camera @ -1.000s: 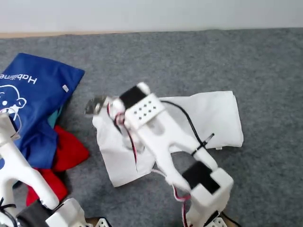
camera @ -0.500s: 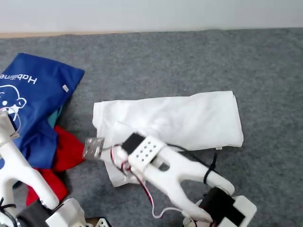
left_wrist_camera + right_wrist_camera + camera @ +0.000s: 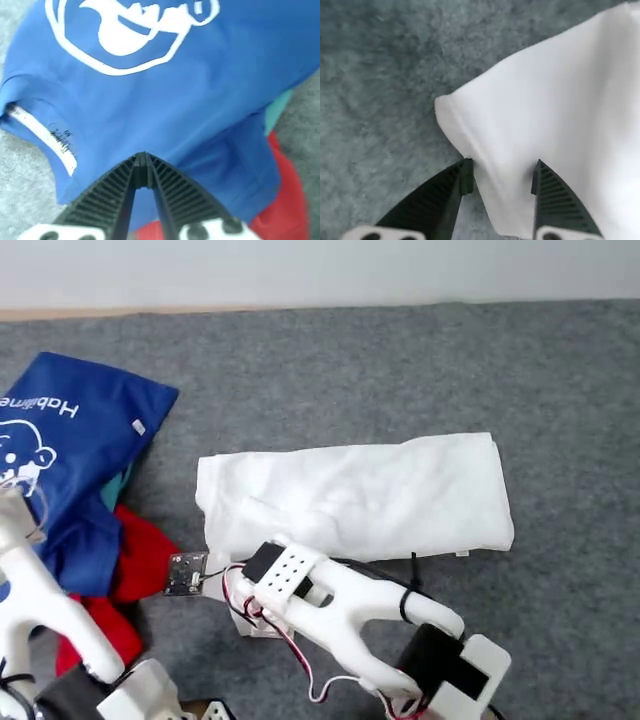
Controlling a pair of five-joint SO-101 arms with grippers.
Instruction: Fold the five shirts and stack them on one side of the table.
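A white shirt (image 3: 350, 495) lies folded into a long band at the middle of the grey table. My right arm (image 3: 300, 585) stretches over its near left corner. In the right wrist view the right gripper (image 3: 502, 177) is open, one finger on each side of the white shirt's (image 3: 560, 110) corner edge. A blue printed shirt (image 3: 70, 440) lies at the left on top of a red shirt (image 3: 140, 560) and a teal one (image 3: 118, 490). The left gripper (image 3: 142, 165) is shut just above the blue shirt (image 3: 175, 75), with nothing seen between its fingers.
The left arm (image 3: 35, 600) stands at the near left beside the pile. Grey carpet shows at the near left edge. Bare grey carpet (image 3: 400, 370) lies behind and to the right of the white shirt.
My right arm has drawn back from the white shirt's far left part to its near left corner. The shirt's left end now lies flat. The left arm has barely moved.
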